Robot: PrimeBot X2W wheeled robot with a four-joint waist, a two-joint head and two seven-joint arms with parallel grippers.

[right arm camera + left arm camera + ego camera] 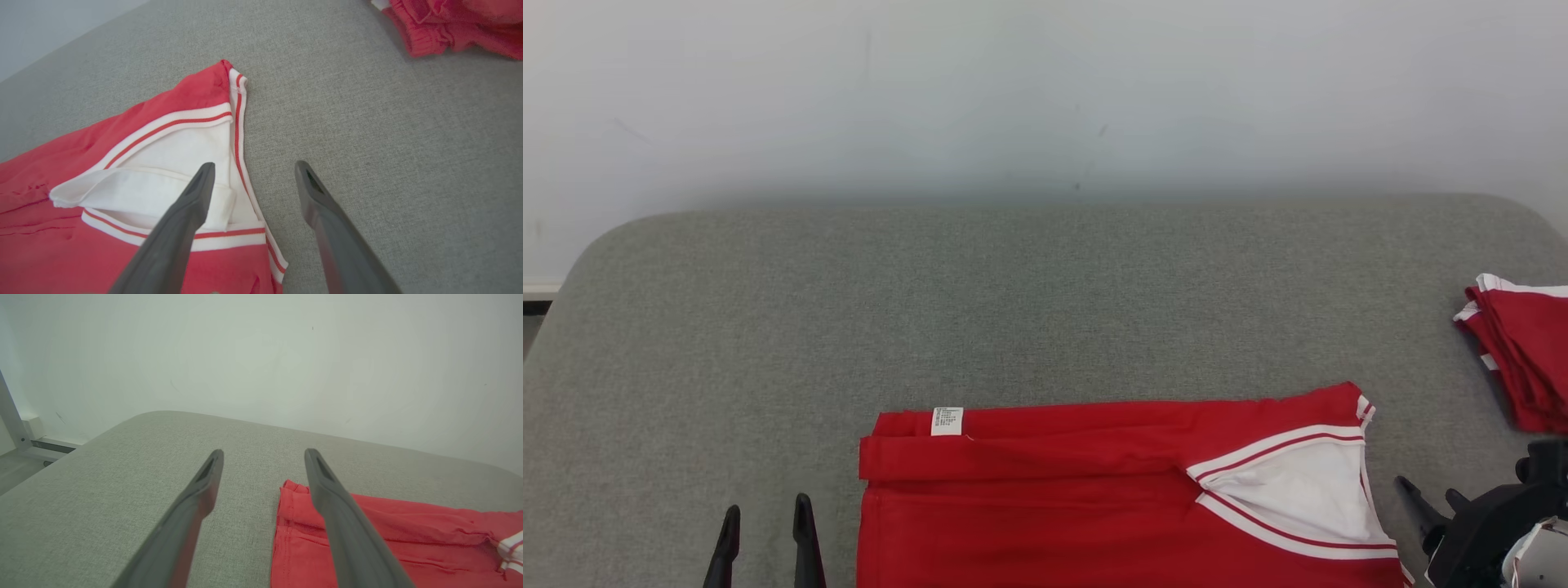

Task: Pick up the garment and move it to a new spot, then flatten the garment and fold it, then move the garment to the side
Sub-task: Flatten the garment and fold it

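The garment (1094,498) is red with white striped trim and a white panel at its right end. It lies folded flat on the grey cushioned surface (1013,310), near the front edge, with a white label on its far left corner. My left gripper (765,513) hovers open just left of the garment's left edge (286,539), nothing between its fingers (204,486). My right gripper (1429,494) stands open at the garment's right end; in its wrist view the white panel (171,163) lies under the left finger (192,204), the right finger over bare cushion.
A second pile of red cloth with white trim (1523,351) sits at the right edge of the cushion, also seen as a red bundle (449,24) in the right wrist view. A pale wall (1045,98) rises behind. A metal frame leg (12,420) stands far left.
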